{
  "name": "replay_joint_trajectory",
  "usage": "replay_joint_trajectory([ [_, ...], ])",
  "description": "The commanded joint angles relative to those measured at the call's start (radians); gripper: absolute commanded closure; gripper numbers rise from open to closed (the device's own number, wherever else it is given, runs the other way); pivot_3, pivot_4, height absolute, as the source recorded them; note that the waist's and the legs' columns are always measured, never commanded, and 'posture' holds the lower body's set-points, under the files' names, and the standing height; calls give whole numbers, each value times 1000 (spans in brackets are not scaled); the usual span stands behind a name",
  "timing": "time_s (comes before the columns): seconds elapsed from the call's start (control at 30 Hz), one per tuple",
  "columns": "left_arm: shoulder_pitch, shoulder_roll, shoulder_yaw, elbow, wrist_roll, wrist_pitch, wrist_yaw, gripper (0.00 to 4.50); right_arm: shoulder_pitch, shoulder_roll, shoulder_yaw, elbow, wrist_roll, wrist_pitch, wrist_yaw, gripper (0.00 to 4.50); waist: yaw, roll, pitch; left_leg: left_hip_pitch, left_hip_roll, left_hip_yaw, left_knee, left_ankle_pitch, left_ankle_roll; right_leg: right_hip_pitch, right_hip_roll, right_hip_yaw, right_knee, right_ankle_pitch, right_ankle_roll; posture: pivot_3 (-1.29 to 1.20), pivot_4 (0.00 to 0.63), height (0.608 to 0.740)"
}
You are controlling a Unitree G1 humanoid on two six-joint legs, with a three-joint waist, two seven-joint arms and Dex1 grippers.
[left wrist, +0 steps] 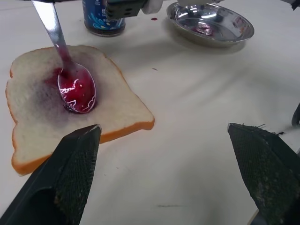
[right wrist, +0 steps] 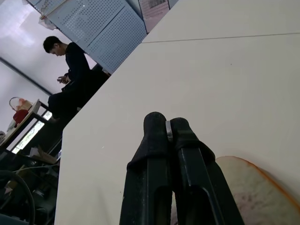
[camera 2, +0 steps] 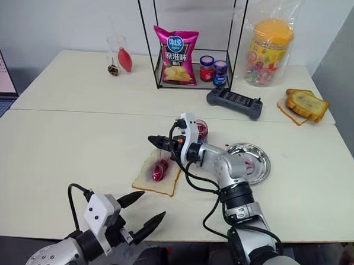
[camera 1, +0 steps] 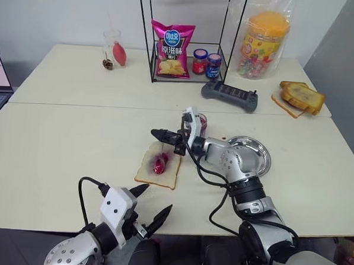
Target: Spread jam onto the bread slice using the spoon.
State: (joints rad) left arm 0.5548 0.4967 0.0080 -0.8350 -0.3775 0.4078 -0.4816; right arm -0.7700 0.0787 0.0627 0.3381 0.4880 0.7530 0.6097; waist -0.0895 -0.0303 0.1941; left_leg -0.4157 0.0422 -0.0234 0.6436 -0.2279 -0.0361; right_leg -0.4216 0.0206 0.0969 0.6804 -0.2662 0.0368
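My right gripper (camera 1: 157, 133) is pinched tight on the handle of the spoon (left wrist: 70, 79), holding it above the bread slice (camera 1: 158, 170) with the bowl hanging down onto the middle of the slice, coated in jam (left wrist: 77, 89). The slice lies flat on the table (camera 1: 57, 144), just left of the steel plate (camera 1: 260, 156), with the small blue-labelled jam jar (left wrist: 103, 18) close behind it. My left gripper (camera 1: 155, 205) hovers near the table's front edge, fingers spread wide, holding nothing
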Motion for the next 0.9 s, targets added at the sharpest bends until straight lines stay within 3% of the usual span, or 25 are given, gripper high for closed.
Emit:
replay_joint_trajectory([
  [0.03,-15,7,24,-43,-25,8,0,0,-13,-3,14,7,-36,-82,19,4456,0,0,0,0,0,0,0,0,0,0,0,0,0,0,0,0,150,740],
  [0.47,-12,12,48,-33,-40,2,-17,0,-98,85,-33,110,-61,-303,-18,4456,2,0,0,0,1,0,0,0,0,0,1,0,0,0,-1,0,150,740],
  [0.73,-13,5,25,-67,-36,24,13,0,-88,26,-46,7,55,-78,67,4456,1,0,0,0,1,0,0,0,0,0,2,0,0,0,-1,0,150,740],
  [0.9,-33,2,-1,-84,-33,51,40,0,-61,-8,-5,14,25,-50,92,4456,1,0,0,0,1,0,0,0,0,0,2,0,0,0,-1,0,150,740],
])
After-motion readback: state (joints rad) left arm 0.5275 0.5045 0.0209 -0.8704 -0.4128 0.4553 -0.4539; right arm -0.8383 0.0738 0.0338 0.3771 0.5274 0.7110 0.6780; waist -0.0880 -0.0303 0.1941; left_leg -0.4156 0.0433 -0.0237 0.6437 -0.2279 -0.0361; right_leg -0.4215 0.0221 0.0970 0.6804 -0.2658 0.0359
